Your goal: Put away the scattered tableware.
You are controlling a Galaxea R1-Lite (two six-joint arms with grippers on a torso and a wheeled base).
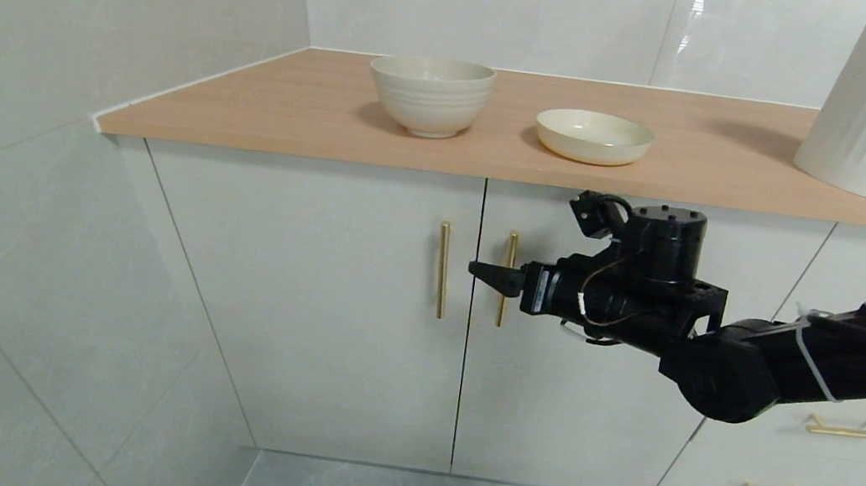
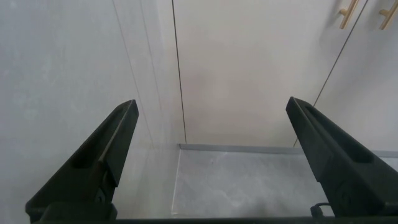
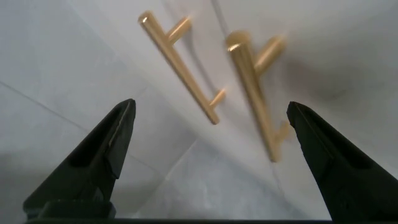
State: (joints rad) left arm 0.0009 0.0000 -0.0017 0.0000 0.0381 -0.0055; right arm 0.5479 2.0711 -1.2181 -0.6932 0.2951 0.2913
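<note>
My right gripper (image 1: 486, 273) is spread and holds nothing. Its fingertips sit level with the gold handle (image 1: 512, 246) of the right cabinet door (image 1: 572, 398), just in front of it. My left gripper (image 2: 211, 107) is also spread and empty, facing the cabinet base and the floor (image 2: 236, 180). Above, on the counter (image 1: 290, 113), a deep bowl (image 1: 430, 94) and a shallow dish (image 1: 593, 136) stand near each other, not touching.

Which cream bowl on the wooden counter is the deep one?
The ribbed cream bowl on the left, tall with steep sides; the smooth cream dish beside it is shallow and low.
</note>
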